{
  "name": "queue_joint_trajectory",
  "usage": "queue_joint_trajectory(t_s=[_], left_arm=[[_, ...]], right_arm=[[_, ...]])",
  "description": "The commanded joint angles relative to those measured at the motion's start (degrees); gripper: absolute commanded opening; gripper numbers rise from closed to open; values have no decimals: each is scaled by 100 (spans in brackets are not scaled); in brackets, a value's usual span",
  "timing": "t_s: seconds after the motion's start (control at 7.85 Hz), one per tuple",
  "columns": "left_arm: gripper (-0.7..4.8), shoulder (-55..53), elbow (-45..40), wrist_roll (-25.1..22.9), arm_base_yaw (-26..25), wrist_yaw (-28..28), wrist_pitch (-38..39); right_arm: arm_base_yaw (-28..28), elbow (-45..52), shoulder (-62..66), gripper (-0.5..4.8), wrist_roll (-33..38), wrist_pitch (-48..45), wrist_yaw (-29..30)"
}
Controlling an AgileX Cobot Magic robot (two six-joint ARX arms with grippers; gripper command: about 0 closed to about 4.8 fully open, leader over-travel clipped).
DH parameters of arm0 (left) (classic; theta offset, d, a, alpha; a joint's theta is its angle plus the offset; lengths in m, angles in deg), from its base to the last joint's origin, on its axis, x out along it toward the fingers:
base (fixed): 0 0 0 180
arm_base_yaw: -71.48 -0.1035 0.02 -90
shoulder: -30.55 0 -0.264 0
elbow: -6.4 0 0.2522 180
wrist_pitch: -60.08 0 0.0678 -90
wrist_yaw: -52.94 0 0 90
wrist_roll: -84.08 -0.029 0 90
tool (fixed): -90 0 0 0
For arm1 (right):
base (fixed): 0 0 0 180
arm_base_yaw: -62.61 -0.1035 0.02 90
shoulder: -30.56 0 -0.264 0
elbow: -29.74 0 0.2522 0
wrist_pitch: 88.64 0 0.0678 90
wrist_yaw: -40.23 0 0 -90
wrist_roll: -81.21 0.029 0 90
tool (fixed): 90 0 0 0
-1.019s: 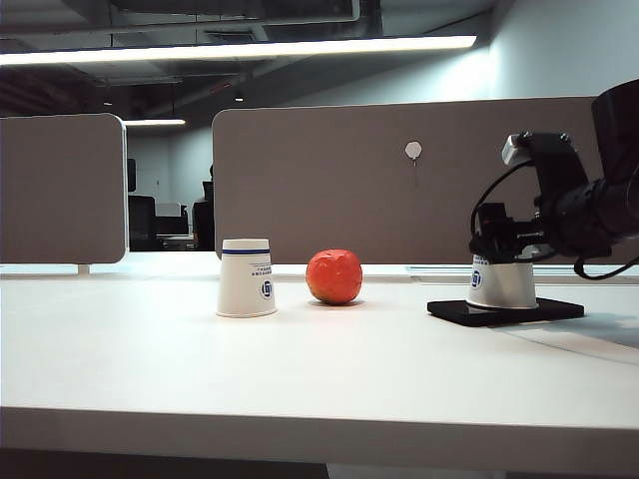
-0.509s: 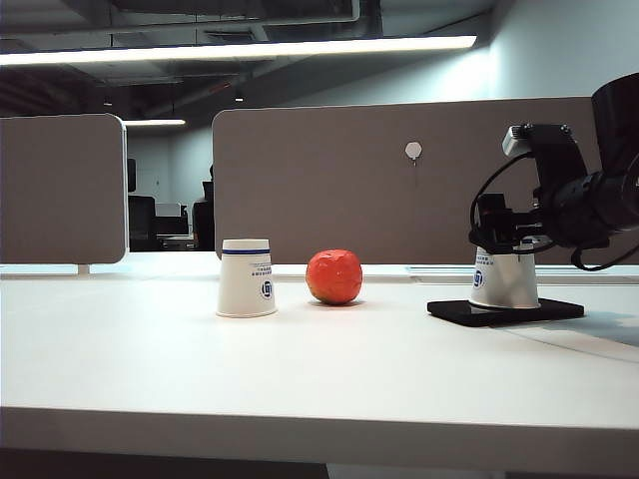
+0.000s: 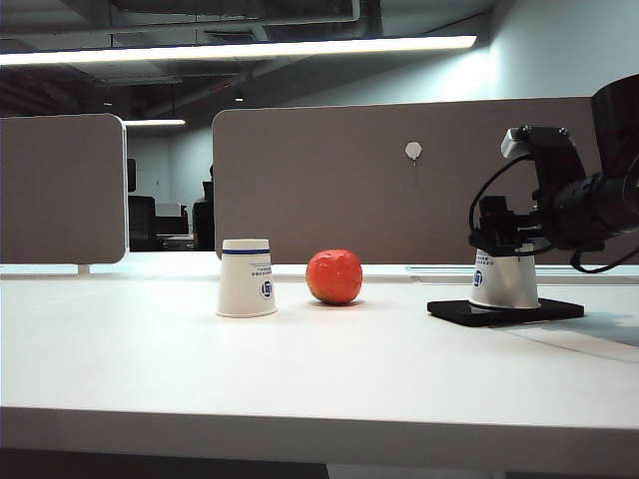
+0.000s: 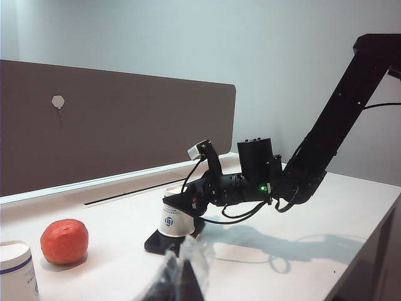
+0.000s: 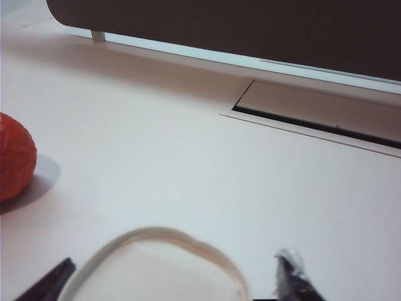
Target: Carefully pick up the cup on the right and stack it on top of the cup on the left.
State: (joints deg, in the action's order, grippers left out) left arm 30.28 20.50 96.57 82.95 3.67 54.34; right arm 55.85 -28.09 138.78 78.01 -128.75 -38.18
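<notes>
- From my seat the nearest thing is the bare front of the desk [image 3: 300, 379]; nothing sits there, which leaves a free lane for carrying a cup across.
- My left hand [image 4: 182, 276] is parked close under its own camera as a dark blur. I cannot tell whether it is open or closed; it holds nothing I can see and is well apart from everything.
- The left cup [image 3: 247, 277] stands upside down, rim on the desk, flat base up. I judge that is so the other can drop over it as a sleeve.
- Just beside it, towards the right, is one red fruit [image 3: 333, 276], apart from both cups. It lies between them, so I would lift over it, not slide past.
- The right cup [image 3: 503, 279], also inverted, rests on a flat black pad [image 3: 505, 310].
- My right hand [image 3: 504, 239] reaches in nearly level from the right, around that cup's upper part. In the right wrist view a finger [image 5: 291, 279] shows on each side of the cup's base, spread wide and not yet pinching it as far as I can see.
- Count: two cups, one fruit, one pad, two arms.
- Farthest back are the grey partition panels [image 3: 379, 180].
</notes>
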Motion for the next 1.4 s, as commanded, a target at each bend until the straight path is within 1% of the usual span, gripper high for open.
queue_joint_trajectory(t_s=[0.13, 0.25, 0.38, 0.64, 0.89, 1.4], left_arm=[[-5, -4, 17, -2, 0, 0, -83], [-5, -4, 17, -4, 0, 0, -85], [-5, -4, 17, -2, 0, 0, -85], [-5, -4, 15, -2, 2, 0, -87], [-5, -2, 17, -2, 2, 0, -90], [-5, -4, 15, 0, 2, 4, -94]], right_arm=[[-2, -22, -24, 355, 22, 4, 15], [-2, -20, -24, 354, 22, 7, 15], [-2, -22, -24, 335, 22, 4, 15], [-4, -22, -24, 322, 24, 4, 15], [-4, -22, -24, 276, 22, 7, 15], [-4, -22, -26, 283, 22, 4, 59]])
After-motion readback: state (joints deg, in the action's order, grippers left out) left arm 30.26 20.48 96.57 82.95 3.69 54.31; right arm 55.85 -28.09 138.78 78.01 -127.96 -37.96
